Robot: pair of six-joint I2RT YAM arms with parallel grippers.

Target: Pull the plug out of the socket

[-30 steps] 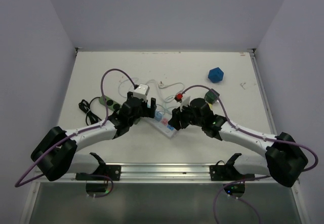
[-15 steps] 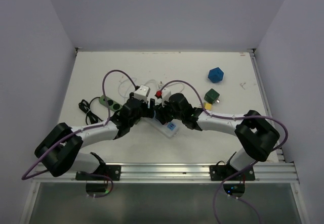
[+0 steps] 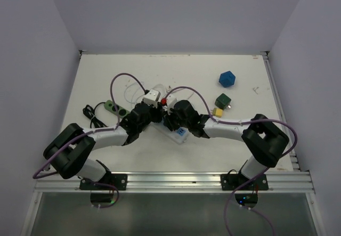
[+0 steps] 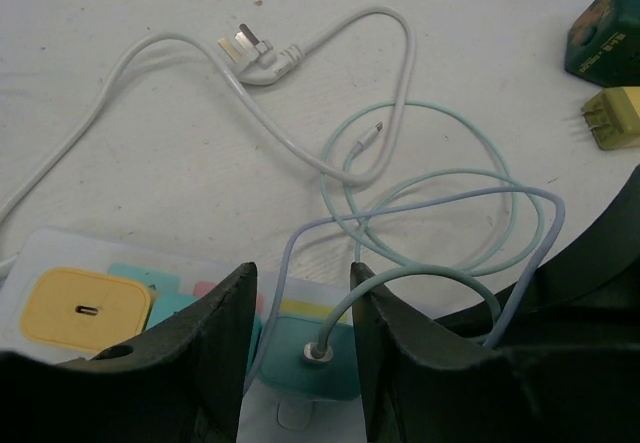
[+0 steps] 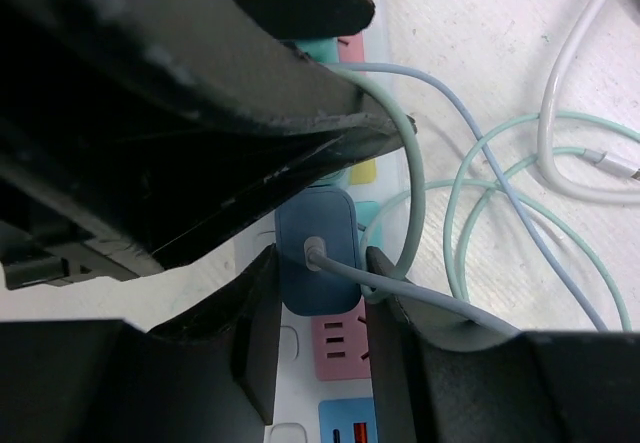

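Looked down from above and saw both arms bent inward to the middle of the table (image 3: 106,76), left gripper (image 3: 158,118) and right gripper (image 3: 169,123) nose to nose over the white power strip (image 3: 180,135). Could make out no plug there, only black housings. Noted a blue many-sided ball (image 3: 227,79) at upper right, a green block (image 3: 223,100) below it, and a green strip (image 3: 114,107) with a black cord at left.

Found more in the left wrist view: a teal plug (image 4: 300,373) seated in the power strip at bottom centre, with a mint cable rising from it, flanked by the left fingers (image 4: 215,353) at a narrow gap. Could not tell touching from just beside. Saw also a yellow adapter (image 4: 85,308) in the power strip at lower left and a loose white three-pin plug (image 4: 250,48) near the top.

Found only in the right wrist view a blue plug (image 5: 310,218) seated in the power strip at centre, pinched between the right fingers (image 5: 250,333), pressed on both sides, with a lavender cable leaving it.
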